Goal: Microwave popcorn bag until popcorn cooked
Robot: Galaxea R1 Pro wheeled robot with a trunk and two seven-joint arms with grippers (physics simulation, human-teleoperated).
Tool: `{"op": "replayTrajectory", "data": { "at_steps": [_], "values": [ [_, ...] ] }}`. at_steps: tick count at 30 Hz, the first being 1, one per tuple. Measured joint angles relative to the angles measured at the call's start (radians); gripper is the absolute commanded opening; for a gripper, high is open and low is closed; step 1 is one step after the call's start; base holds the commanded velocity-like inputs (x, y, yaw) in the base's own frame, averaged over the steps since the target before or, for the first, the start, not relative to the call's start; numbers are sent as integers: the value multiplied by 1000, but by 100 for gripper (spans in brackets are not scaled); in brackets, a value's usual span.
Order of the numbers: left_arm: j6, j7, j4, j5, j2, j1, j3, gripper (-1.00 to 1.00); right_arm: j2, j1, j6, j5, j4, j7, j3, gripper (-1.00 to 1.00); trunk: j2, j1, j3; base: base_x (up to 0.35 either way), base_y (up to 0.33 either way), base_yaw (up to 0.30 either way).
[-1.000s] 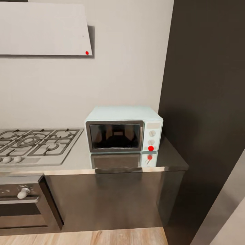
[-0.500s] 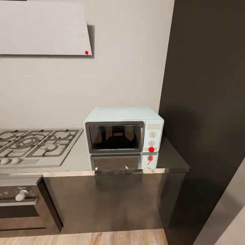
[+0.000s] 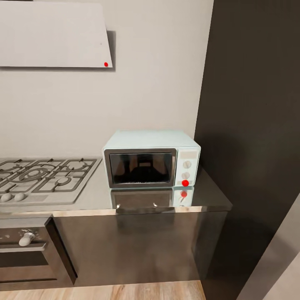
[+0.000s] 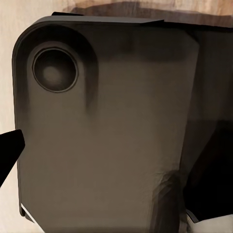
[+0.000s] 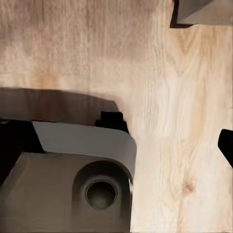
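Microwave [image 3: 151, 159] sits door-closed on your surface [image 3: 208, 196], right of the hob [image 3: 43, 177]; jaws' state can't be told.

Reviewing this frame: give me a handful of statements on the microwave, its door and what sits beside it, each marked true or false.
1. The microwave has its door shut. True.
2. The microwave stands on the gas hob. False: it stands on the countertop, to the right of the hob.
3. A red indicator light shows low on the microwave's control panel. True.
4. The microwave is dark and built in under the worktop. False: it is pale blue and freestanding; the dark oven sits below the hob.
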Motion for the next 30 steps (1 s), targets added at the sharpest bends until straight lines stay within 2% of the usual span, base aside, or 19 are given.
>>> {"op": "replayTrajectory", "data": {
  "at_steps": [1, 2, 4, 6, 9, 10, 13, 17, 18, 19, 23, 25, 27, 29, 30],
  "values": [
    [0, 0, 0, 0, 0, 0, 0, 100, 1, 1, 97, 3, -129, 1, 3, 100, 0, 0, 0, 0, 0, 0],
    [0, 0, 0, 0, 0, 0, 0, 100, 1, 1, 185, 4, -301, 2, 4, 100, 0, 0, 0, 0, 0, 0],
    [0, 0, 0, 0, 0, 0, 0, 100, 0, 2, 325, 3, -528, 3, 2, 100, 0, 0, 0, 0, 0, 0],
    [0, 0, 0, 0, 0, 0, -1, 100, -1, 1, 458, 3, -712, 4, 2, 100, 0, 0, 0, 0, 0, 0],
    [0, 0, 0, 0, 0, 0, 0, 100, -3, 2, 587, 4, -899, 4, 4, 100, 0, 0, 0, 0, 0, 0],
    [0, 0, 0, 0, 0, 0, 0, 100, -3, 2, 618, 4, -933, 4, 2, 100, 0, 0, 0, 0, 0, 0],
    [0, 0, 0, 1, 0, 0, 0, 100, -1, -16, 691, 6, -1002, 4, -1, 100, 0, 0, 0, 0, 0, 0],
    [0, 0, 0, 1, 0, 0, 1, 100, 2, -118, 709, 7, -1016, 3, -1, 100, 0, 0, 0, 0, 0, 0],
    [0, 0, 0, 1, 0, 0, 1, 100, 7, -215, 711, 6, -1017, 3, -1, 100, 0, 0, 0, 0, 0, 0],
    [0, 0, 0, 1, 0, 0, 0, 100, 11, -375, 722, 7, -1018, 2, -1, 100, 0, 0, 0, 0, 0, 0],
    [0, 0, 0, 1, 0, 0, 1, 100, 15, -588, 726, 5, -1018, 0, -2, 100, 0, 0, 0, 0, 0, 0],
    [0, 0, 0, 1, 0, 0, 1, 100, 19, -657, 726, 4, -1018, -3, -1, 100, 0, 0, 0, 0, 0, 0],
    [0, 0, 0, 0, 0, 0, 1, 100, 36, -703, 726, 3, -1016, -6, -1, 100, 0, 0, 0, 0, 0, 0],
    [0, 0, 0, 0, 0, 0, 1, 100, 68, -721, 726, 2, -1015, -10, -1, 100, 0, 0, 0, 0, 0, 0],
    [0, 0, 0, 0, 0, 0, 1, 100, 100, -726, 726, -1, -1012, -16, 0, 100, 0, 0, 0, 0, 0, 0]
  ]
}}
